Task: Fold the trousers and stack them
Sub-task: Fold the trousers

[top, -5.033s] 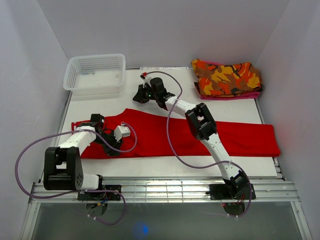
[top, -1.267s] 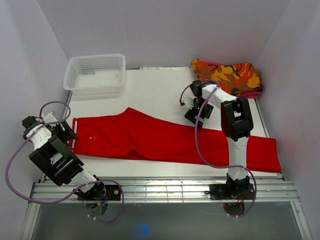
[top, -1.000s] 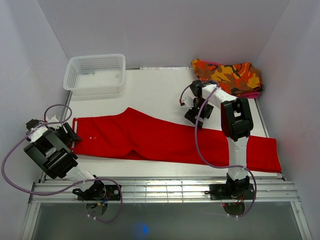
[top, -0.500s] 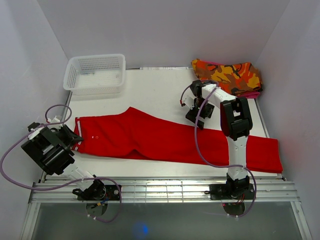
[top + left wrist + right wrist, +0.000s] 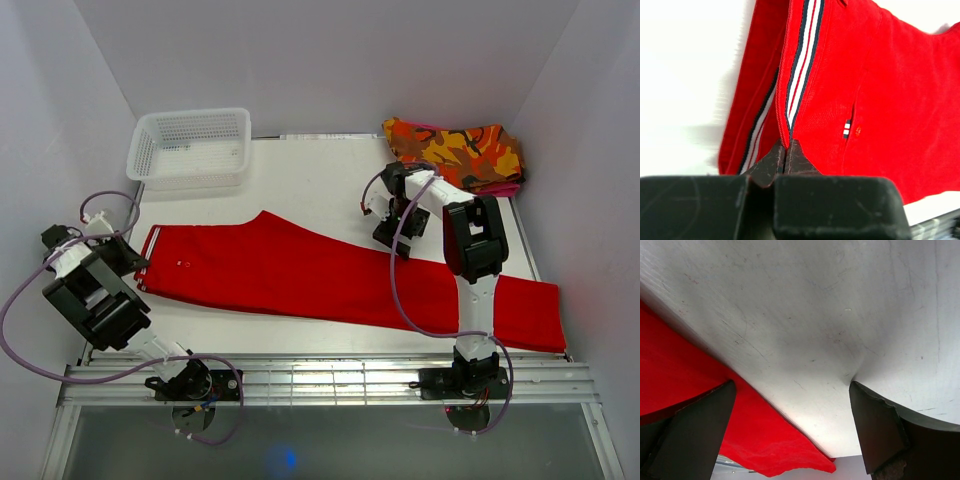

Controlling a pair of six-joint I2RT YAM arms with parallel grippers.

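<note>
Red cloth fills the near half of the table (image 5: 300, 180): the trousers (image 5: 330, 280) lie flat and unfolded, stretched slantwise from the waist at the left edge to the hems at the near right corner; the legs lie one on the other as a single long band.

At the waist end the left gripper (image 5: 785, 155) has its tips pressed together on the edge of the waistband (image 5: 800, 65), where the navy, white and red striped trim (image 5: 796, 95) runs down into the pinch; the cloth there looks slightly raised off the table.

The right gripper (image 5: 790, 415) hangs with its jaws wide apart over bare table just beyond the far edge of the trouser leg, holding nothing.

Further out, a white mesh basket (image 5: 190, 147) stands at the far left corner and a folded camouflage garment (image 5: 455, 155) at the far right, both well apart from the trousers.

The step in hand appears to be the grip for the first fold, with no fold made yet; the next move likely calls for lifting the waist and carrying it toward the hems, while the right gripper comes down on the cloth to steady it; with one pinch only, the waist may sag or twist.
</note>
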